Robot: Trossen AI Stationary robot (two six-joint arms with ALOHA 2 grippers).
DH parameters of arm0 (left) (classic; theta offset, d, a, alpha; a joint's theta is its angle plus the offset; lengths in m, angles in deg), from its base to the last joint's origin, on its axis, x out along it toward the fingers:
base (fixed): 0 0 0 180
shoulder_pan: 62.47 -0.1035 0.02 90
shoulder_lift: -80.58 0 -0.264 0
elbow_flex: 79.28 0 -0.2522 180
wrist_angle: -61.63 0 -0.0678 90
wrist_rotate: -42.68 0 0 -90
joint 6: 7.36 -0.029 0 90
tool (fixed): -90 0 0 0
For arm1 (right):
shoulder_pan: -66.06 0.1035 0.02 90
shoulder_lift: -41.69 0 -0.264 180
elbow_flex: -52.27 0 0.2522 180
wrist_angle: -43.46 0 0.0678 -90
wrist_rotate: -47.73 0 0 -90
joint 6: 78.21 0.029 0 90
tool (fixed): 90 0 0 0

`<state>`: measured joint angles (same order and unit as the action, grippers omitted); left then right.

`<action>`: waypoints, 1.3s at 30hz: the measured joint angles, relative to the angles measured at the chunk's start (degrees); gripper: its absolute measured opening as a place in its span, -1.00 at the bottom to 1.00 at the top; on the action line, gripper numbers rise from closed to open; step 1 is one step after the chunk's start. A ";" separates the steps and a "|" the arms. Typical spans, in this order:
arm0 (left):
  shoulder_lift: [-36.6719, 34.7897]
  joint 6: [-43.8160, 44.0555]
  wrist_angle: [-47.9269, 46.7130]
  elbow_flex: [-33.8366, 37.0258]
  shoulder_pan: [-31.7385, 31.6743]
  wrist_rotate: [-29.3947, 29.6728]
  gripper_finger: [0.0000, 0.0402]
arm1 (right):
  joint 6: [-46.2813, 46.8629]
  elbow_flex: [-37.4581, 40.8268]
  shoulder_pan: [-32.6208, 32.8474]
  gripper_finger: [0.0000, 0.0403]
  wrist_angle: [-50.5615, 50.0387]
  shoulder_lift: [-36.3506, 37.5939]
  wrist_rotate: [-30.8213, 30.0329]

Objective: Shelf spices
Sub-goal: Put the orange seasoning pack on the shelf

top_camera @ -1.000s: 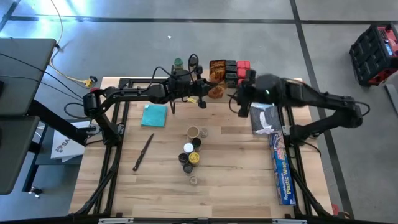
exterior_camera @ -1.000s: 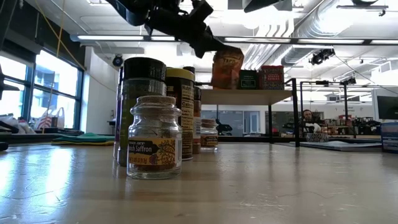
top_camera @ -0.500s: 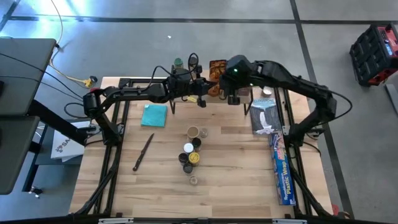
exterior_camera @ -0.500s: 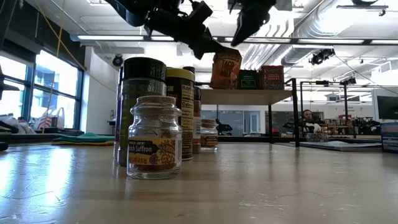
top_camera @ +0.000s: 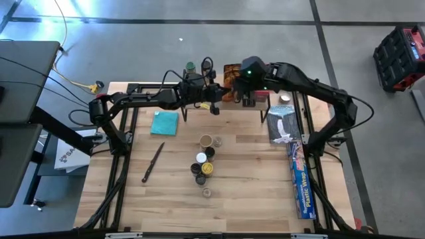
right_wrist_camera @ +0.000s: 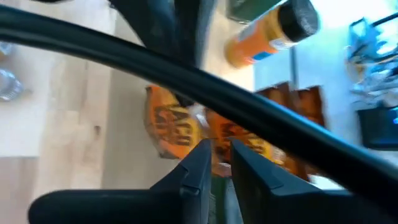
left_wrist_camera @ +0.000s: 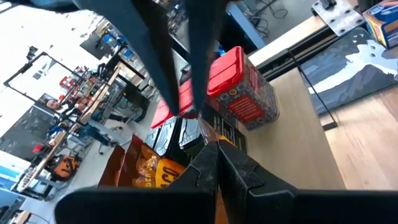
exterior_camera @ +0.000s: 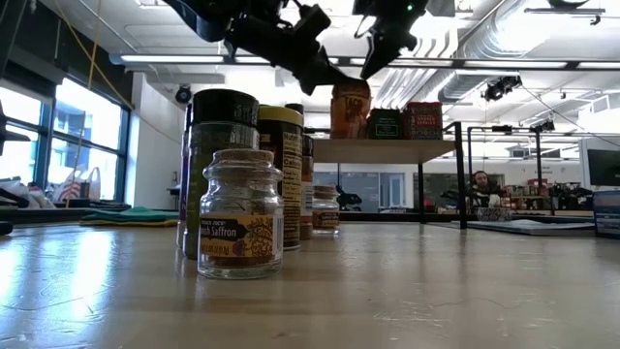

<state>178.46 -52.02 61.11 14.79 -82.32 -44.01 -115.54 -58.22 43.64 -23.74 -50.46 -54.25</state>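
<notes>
An orange-brown flat packet (exterior_camera: 351,109) stands upright just over the near edge of the shelf (exterior_camera: 387,145), the light wooden rack at the table's far side. My left gripper (exterior_camera: 332,81) reaches it from the table's left and is shut on it. My right gripper (exterior_camera: 372,72) slants down onto its top from the right, fingers closed to a narrow gap with orange packet between them. On the shelf stand more orange packets (top_camera: 232,70), red boxes (top_camera: 256,70) and a green-lidded jar (top_camera: 190,66). Several spice jars (top_camera: 204,162) stand mid-table. My left gripper pinches the packet's upper left edge (exterior_camera: 338,87) between its two shut fingers, coming nearly level from the table's left. The packet stands upright below the fingers; I cannot tell whether its bottom touches the shelf. My right gripper has its two fingers at the packet's top (right_wrist_camera: 219,155), not yet shut on it, slanting down from above and the right. Its own fingers hide whether they touch it yet.
On the table lie a teal cloth (top_camera: 165,123), a dark knife (top_camera: 153,162), a grey-white sheet (top_camera: 282,126) and a long blue plastic-wrap box (top_camera: 300,179) along the right. A saffron jar (exterior_camera: 240,218) stands nearest the low camera.
My right gripper has swung from over the table's right part toward the left and far edge, tipped further down, and narrowed to a small gap at the packet's top. The packet, tilted in my left gripper a second ago, now stands upright.
</notes>
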 joint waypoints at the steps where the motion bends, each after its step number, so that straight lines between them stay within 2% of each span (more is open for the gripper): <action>1: 0.00 -0.16 0.00 0.00 0.04 -0.02 -1.00 | -1.11 0.00 0.19 -0.74 0.20 0.43 -0.52; 5: 0.00 -0.55 -0.02 0.00 0.03 0.00 -1.00 | -5.20 0.00 1.18 -0.66 0.48 0.62 -2.05; 10: 0.00 -0.56 -0.05 -0.02 0.00 0.00 -1.00 | -6.67 0.00 1.14 -0.35 0.43 -0.88 -0.88; 12: 0.00 -0.55 -0.07 -0.04 0.01 0.00 -1.00 | -6.75 0.00 1.11 -0.24 0.24 -1.66 -2.47; 14: 0.00 -0.57 -0.07 -0.04 0.01 0.02 -1.00 | -7.47 0.00 1.06 -0.19 0.32 -2.36 -4.81; 16: 0.00 -0.55 -0.08 -0.04 0.01 0.02 -1.00 | -8.22 0.00 0.96 -0.19 0.37 -3.17 -4.62; 20: 0.00 -0.55 -0.09 -0.04 0.03 0.04 -1.00 | -8.62 0.04 0.93 -0.39 1.38 -4.18 -3.88; 25: -0.02 -0.46 -0.09 -0.04 0.05 0.75 -1.00 | -8.64 0.04 0.77 -0.89 1.41 -4.23 -3.58; 26: -0.02 -0.45 -0.07 -0.04 0.14 1.30 -1.00 | -8.62 0.04 0.77 -0.94 1.42 -4.23 -3.60; 31: -0.28 -0.57 -0.64 -0.04 0.88 6.41 -0.84 | -8.09 0.04 0.77 -0.98 1.78 -4.20 -6.47; 35: -1.44 -0.97 -2.15 -0.04 1.53 10.38 -0.59 | -9.65 0.04 0.73 -0.98 1.90 -4.18 -9.88; 39: -2.79 -0.31 -3.64 -0.07 2.11 12.93 -0.36 | -11.23 0.04 0.60 -0.99 2.05 -4.18 -10.15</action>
<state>175.67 -52.33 57.47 14.73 -80.21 -31.08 -126.77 -58.18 44.23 -21.69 -54.64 -64.40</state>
